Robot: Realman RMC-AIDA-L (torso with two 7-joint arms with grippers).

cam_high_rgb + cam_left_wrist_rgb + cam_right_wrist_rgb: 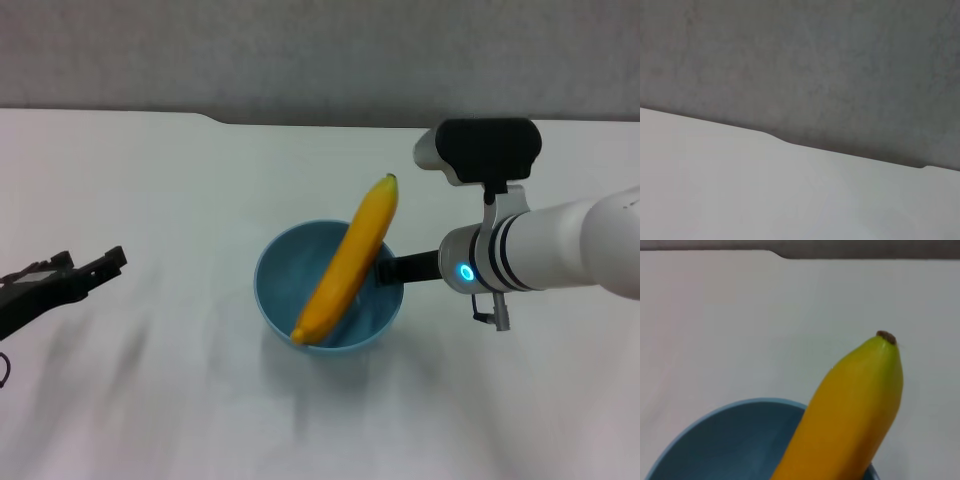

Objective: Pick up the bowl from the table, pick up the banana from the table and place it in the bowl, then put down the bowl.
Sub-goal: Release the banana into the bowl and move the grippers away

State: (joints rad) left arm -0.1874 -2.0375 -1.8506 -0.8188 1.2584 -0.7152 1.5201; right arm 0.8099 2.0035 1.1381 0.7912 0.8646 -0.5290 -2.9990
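Observation:
The light-blue bowl (285, 285) is at the middle of the white table (150, 180). The yellow banana (350, 265) lies slanted in it, its lower end on the near rim and its dark-tipped end sticking out over the far rim. My right gripper (388, 268) is shut on the bowl's right rim. A soft shadow lies under the bowl; I cannot tell whether it rests on the table. My left gripper (95, 268) is open and empty, well to the left of the bowl. The right wrist view shows the bowl (730, 440) and the banana (855, 410) close up.
The table's far edge has a shallow notch (225, 120) with a grey wall behind it. The left wrist view shows only the tabletop (740, 190) and the wall.

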